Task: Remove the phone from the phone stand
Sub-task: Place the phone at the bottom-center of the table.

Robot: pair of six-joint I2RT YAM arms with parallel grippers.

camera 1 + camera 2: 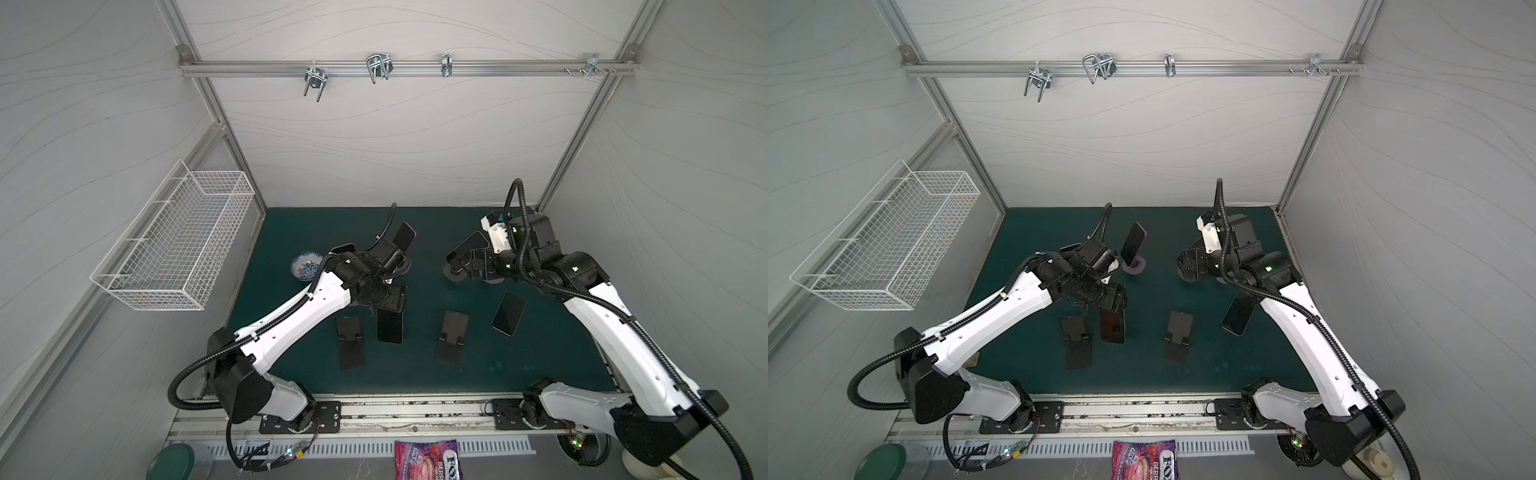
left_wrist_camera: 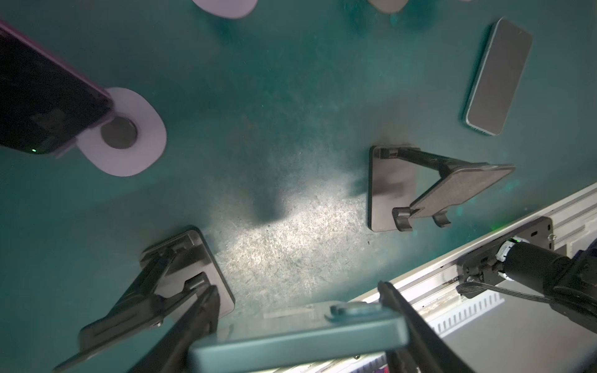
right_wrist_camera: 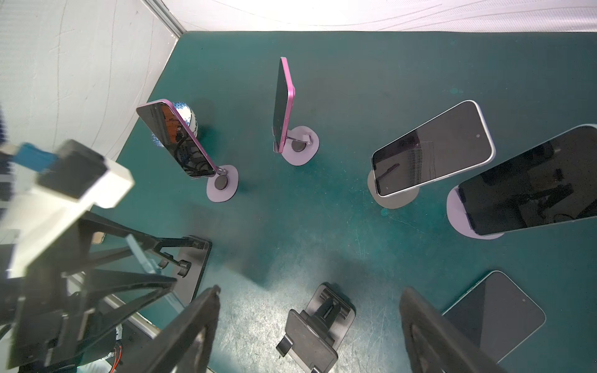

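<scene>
My left gripper [image 1: 388,307] is shut on the sides of a teal phone [image 2: 297,336], which hangs upright just above the green mat [image 1: 540,357]. Right beside it stands an empty black folding phone stand [image 2: 181,274], seen from above as [image 1: 350,340]. A second empty black stand [image 1: 451,341] sits to the right. My right gripper [image 3: 311,292] is open with nothing between its fingers, high over that second stand [image 3: 318,332] and close to the phones on round stands at the back right [image 1: 471,245].
Several phones rest on lilac round stands at the back: two pink ones [image 3: 176,142] [image 3: 284,103], a white one [image 3: 433,148] and a dark one [image 3: 529,181]. One phone lies flat on the mat [image 1: 508,312]. A blue-white bowl [image 1: 306,266] sits back left, a wire basket [image 1: 178,245] hangs on the left wall.
</scene>
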